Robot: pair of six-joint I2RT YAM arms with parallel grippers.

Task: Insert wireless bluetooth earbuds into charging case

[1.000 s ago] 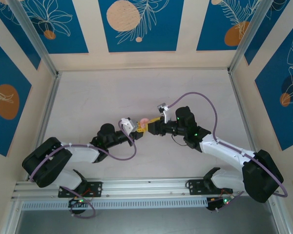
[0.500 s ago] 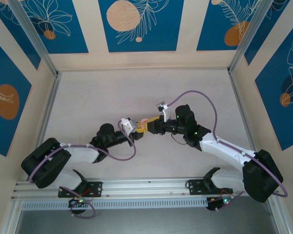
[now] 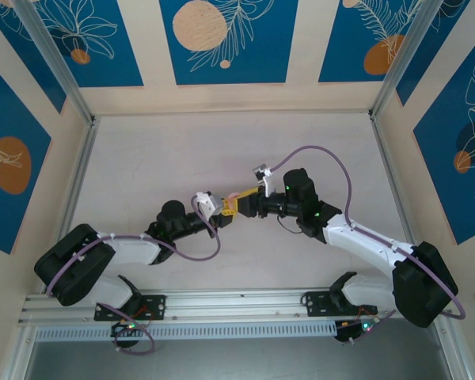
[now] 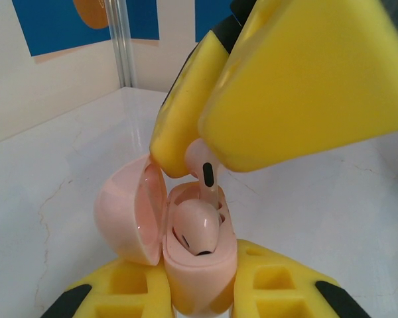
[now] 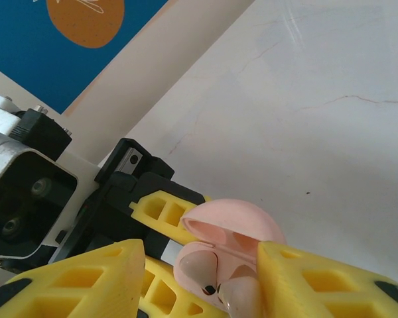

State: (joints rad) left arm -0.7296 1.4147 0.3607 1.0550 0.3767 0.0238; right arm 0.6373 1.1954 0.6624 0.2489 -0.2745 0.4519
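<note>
L hand [image 4: 200,295] clamped on pink case [image 4: 198,268], lid [image 4: 129,212] open, over table's [image 4: 53,185] middle. One bud [image 4: 198,228] seated. R hand [image 4: 200,158] has 2nd bud [image 4: 196,152] stem-down at free slot; jaws partly apart, can't tell if gripping. Step: inserting 2nd bud. Next probably needs a straight push down, then release and shut lid.

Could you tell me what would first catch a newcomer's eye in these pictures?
Over the table, the left gripper clamps an open pink charging case, one pink earbud seated inside. Just above it, a second pink earbud sits between the right gripper's fingers, stem down.
</note>
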